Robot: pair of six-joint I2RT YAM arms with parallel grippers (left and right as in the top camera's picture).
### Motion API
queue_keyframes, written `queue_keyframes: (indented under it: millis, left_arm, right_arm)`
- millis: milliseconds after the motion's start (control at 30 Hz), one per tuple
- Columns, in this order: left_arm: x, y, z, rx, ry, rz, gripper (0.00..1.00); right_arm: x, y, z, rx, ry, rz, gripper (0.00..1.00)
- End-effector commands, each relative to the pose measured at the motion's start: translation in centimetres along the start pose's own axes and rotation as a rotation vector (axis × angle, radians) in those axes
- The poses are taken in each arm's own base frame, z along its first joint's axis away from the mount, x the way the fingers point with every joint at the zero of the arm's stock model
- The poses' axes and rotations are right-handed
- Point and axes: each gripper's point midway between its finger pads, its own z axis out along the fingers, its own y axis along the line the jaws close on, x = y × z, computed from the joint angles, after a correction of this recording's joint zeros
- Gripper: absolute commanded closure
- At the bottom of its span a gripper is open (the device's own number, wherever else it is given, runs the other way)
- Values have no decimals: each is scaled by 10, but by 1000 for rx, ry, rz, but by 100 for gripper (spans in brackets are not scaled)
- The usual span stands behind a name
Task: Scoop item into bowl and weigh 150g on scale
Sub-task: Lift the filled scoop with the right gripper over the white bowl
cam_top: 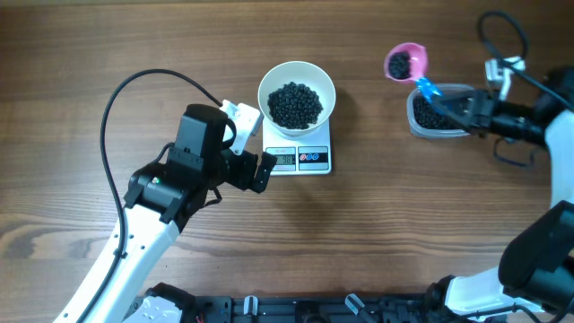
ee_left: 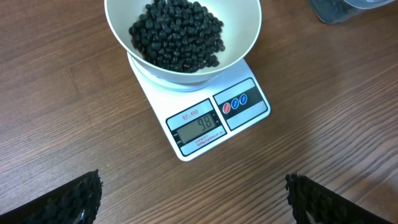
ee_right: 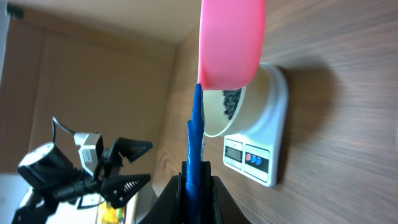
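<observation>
- Black beans [cam_top: 296, 104] fill bowl [cam_top: 267, 82] sitting on scale [ee_left: 205, 124], for weighing.
- Right gripper [ee_right: 196, 177] clenches pink scoop [cam_top: 405, 61] well right of scale, cup up to keep its load.
- Left gripper [cam_top: 254, 144] gapes idle beside scale.

The left arm [cam_top: 134, 256] has a white lower link and black, boxy joint housings, one carrying what may be a small green light. A thin black cable [cam_top: 106, 117] loops off it. The left pincer [ee_left: 196, 208] has black fingers [ee_left: 78, 199] with rough, studded pads. The right arm [cam_top: 525, 121] is likewise black and white, with its own black lead [cam_top: 482, 20]; the right pincer [ee_right: 200, 193] is black.
</observation>
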Motion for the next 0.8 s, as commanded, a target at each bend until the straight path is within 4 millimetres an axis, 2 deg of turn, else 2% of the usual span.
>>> queue_keyframes:
  millis: [0,267,467,767]
  left_arm:
    - [2,-4,2,19,7,4,0]
    - [2,-4,2,19,7,4,0]
    - [2,-4,2,19,7,4,0]
    - [2,-4,2,19,7,4,0]
  right_arm:
    - [0,17,26,-80,46,16,96]
    - [2,42,74,-128,132,-65,96]
    - [16,34,106,-6,191,-113,96]
    - [34,32,136,81,254,-196,96]
